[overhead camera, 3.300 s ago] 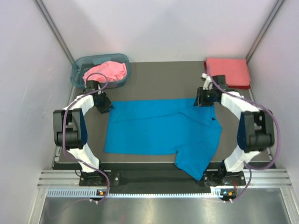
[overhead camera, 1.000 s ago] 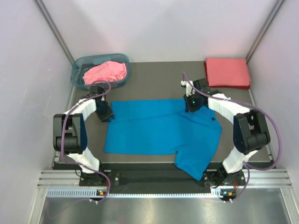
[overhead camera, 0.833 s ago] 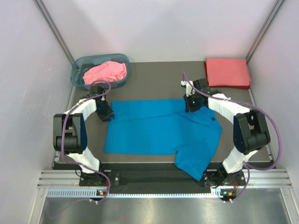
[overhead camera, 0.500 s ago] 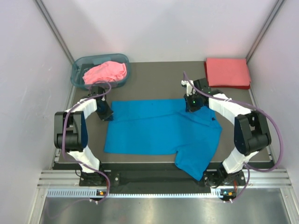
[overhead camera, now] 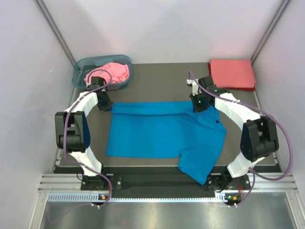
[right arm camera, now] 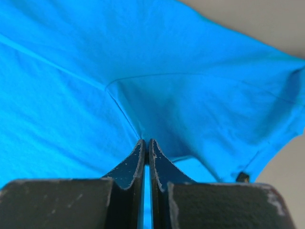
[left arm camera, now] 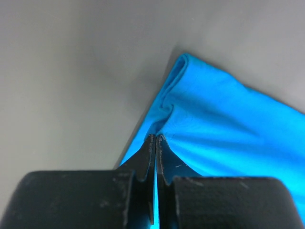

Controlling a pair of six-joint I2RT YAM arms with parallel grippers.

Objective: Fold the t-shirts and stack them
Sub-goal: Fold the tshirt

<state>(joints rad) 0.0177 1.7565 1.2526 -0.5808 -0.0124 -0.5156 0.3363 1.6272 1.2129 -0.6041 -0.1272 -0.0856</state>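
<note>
The left fingers (left arm camera: 145, 161) are pinching the blue t-shirt (overhead camera: 162, 136) at its upper-left corner, the right fingers (right arm camera: 135, 162) its upper-right edge, above the counter (overhead camera: 162, 80).

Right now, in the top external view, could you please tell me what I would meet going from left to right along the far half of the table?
Basket holding the pink t-shirt → right tool pinching the blue t-shirt → coral-red t-shirt.

Even, bright overhead light with soft shadows; the wrist views look slightly blurred close up, perhaps out of focus.
</note>
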